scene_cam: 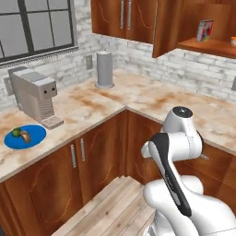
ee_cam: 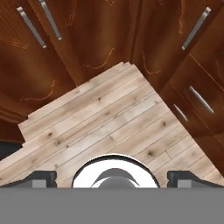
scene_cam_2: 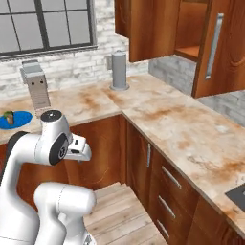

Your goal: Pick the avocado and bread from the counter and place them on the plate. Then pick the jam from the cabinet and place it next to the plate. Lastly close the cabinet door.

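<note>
The avocado (scene_cam: 16,132) and bread (scene_cam: 26,136) lie on the plate (scene_cam: 37,134), just before the coffee machine (scene_cam: 34,94) on the counter (scene_cam: 152,94).

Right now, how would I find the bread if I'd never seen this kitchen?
Find the grey coffee machine under the window. On the counter just in front of it lies a blue plate. The bread is the small brown lump on it, beside the green avocado.

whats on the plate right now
The plate carries the green avocado and the brown bread, side by side near its left part. Whether they touch is too small to tell, and the patches of plate beneath them are covered.
</note>
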